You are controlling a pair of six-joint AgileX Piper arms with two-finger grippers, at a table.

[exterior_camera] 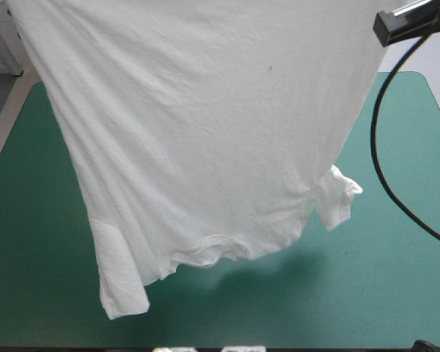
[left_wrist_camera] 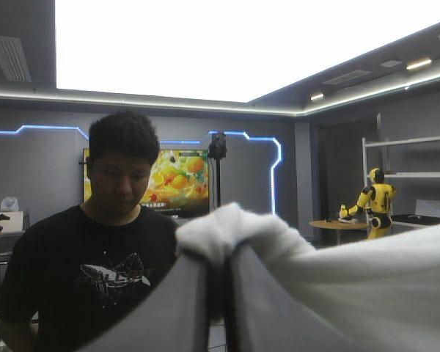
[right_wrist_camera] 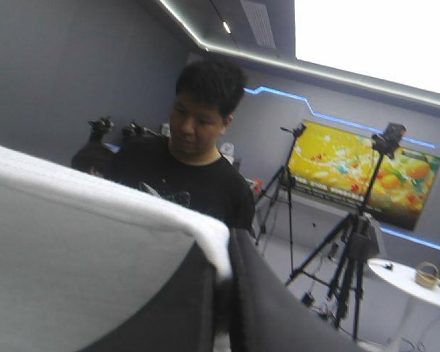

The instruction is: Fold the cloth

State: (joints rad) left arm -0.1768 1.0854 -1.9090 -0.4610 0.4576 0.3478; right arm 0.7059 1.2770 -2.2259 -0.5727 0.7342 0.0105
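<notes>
Hanging from left hand (left_wrist_camera: 218, 265) and right hand (right_wrist_camera: 221, 273), both clenched on its upper edge, T-shirt (exterior_camera: 205, 125) drops straight below them, long axis vertical, collar (exterior_camera: 209, 254) and sleeves (exterior_camera: 339, 196) lowest, above tabletop (exterior_camera: 396, 293); neither hand nearer.

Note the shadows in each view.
High view: the T-shirt throws a shadow on the teal-green cover below its hem. Left wrist view: cloth over the left gripper is top-lit. Right wrist view: cloth at the right gripper is shaded, its edge bright.
</notes>
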